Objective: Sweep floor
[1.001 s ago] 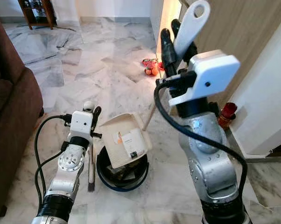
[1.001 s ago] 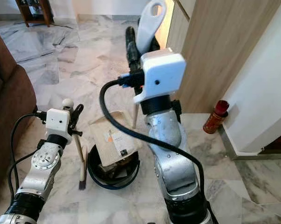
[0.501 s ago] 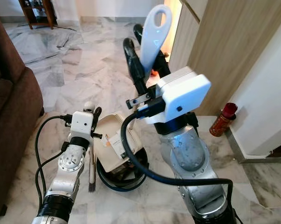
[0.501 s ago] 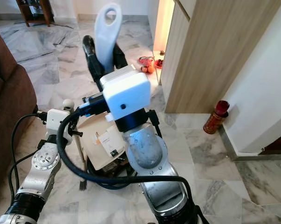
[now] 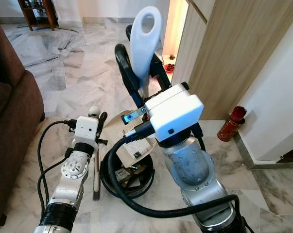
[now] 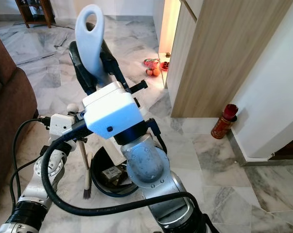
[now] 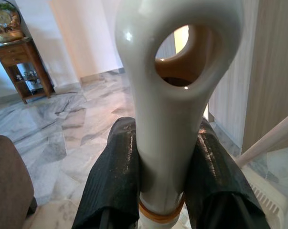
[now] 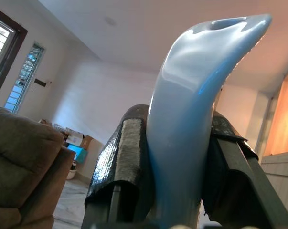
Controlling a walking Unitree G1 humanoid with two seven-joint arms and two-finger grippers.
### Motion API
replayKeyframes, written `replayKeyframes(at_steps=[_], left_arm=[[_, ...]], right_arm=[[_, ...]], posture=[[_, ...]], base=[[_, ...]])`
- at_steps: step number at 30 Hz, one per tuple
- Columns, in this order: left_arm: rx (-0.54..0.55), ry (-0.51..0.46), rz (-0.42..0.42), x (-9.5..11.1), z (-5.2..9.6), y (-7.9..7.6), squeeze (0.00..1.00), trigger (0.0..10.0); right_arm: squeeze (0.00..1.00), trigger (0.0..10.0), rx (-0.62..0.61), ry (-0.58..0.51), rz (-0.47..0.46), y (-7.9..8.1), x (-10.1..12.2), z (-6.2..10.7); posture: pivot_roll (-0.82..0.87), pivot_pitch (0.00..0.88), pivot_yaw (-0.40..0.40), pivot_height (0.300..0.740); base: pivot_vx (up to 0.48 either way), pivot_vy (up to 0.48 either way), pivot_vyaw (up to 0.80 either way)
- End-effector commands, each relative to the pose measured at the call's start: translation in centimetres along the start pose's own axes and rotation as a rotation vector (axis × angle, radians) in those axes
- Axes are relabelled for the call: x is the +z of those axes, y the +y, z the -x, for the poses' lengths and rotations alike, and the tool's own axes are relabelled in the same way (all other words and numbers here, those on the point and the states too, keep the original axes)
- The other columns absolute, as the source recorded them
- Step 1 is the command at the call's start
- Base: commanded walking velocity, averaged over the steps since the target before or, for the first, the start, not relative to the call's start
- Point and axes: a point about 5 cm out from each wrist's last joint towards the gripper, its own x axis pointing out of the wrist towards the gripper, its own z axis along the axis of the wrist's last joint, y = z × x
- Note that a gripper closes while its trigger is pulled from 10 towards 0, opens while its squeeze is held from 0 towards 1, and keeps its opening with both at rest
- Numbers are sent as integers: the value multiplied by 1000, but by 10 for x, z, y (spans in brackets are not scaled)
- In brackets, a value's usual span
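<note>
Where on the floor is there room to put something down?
Bare marble floor lies between the brown sofa and the wooden cabinet. It's crowded around the black bin, and the red bottle takes the corner.

I am operating in a private home, in what is showing as a living area. I am seeing a polished grey-veined marble floor [image 5: 88, 73] running across the room. A brown upholstered sofa [image 5: 10, 121] is standing along the robot's left side. A dark wooden side table [image 5: 39, 12] is standing against the far wall, and in the left wrist view it is carrying an ornament on top [image 7: 5, 19]. A tall wood-panelled cabinet [image 5: 233, 53] is rising on the right, beside a white wall [image 5: 282, 111]. A small red bottle [image 5: 232, 124] is standing at the cabinet's foot, and some red and orange items [image 6: 155, 68] are lying on the floor by a lit doorway.
</note>
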Motion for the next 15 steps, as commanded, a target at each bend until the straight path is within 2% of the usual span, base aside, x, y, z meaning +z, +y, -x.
replayKeyframes(at_steps=[1,15], left_arm=[[-6,-46,-9,9,-2,0,0,10000],[-5,-45,-4,8,-2,-2,0,10000]], right_arm=[[0,10000,-4,-116,20,-2,20,-2],[0,10000,17,-128,91,-2,18,-2]], posture=[[-43,107,-40,740],[-48,110,-46,740]], base=[[0,0,0],[0,0,0]])
